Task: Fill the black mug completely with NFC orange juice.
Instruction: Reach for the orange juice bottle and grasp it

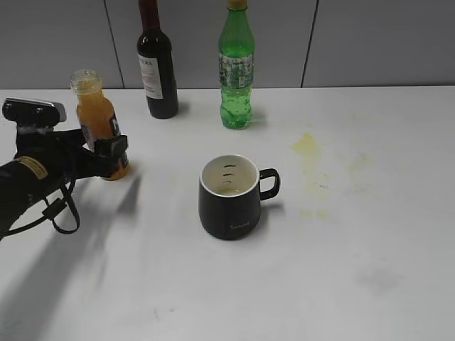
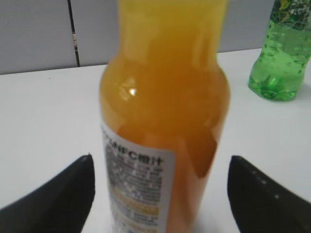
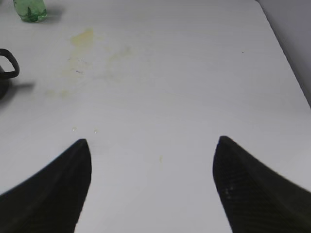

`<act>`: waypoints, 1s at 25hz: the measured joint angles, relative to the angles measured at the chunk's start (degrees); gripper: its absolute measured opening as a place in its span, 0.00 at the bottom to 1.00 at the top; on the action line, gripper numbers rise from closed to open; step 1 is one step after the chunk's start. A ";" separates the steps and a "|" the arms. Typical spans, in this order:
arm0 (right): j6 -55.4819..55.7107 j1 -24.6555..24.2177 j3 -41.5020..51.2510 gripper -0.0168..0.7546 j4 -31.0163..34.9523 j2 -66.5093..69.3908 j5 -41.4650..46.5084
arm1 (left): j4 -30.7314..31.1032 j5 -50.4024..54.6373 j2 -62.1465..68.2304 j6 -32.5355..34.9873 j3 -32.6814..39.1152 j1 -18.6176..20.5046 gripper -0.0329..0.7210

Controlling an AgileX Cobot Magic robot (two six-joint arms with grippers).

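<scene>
Where yellow stains [image 1: 307, 144] mark white table [image 1: 370, 284] (grey wall panels [image 1: 370, 42] behind)

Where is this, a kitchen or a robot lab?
Probably a robot lab: a bare white table, plain grey wall panels, and a robot arm by the juice bottle.

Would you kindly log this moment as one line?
left end effector: open around juice bottle | mug: unfilled | right end effector: open, idle
</scene>
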 joint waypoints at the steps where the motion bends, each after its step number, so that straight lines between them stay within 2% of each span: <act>1: 0.00 0.00 0.00 0.79 0.00 0.00 0.00 | 0.00 -0.28 1.11 0.00 -0.83 0.00 0.92; 7: 0.00 0.00 0.00 0.79 0.12 0.00 0.00 | -0.17 -5.15 7.25 0.00 -4.49 0.00 0.91; 20: 0.00 0.00 0.00 0.79 0.17 0.00 -0.02 | -0.24 -6.48 13.51 0.00 -11.86 0.00 0.88; 22: 0.00 0.00 0.00 0.79 0.17 0.00 -0.02 | -0.24 -6.72 13.98 0.00 -11.97 0.00 0.83; 25: 0.00 0.00 0.00 0.79 0.19 0.00 -0.02 | 0.69 -7.42 14.53 0.00 -12.07 0.00 0.70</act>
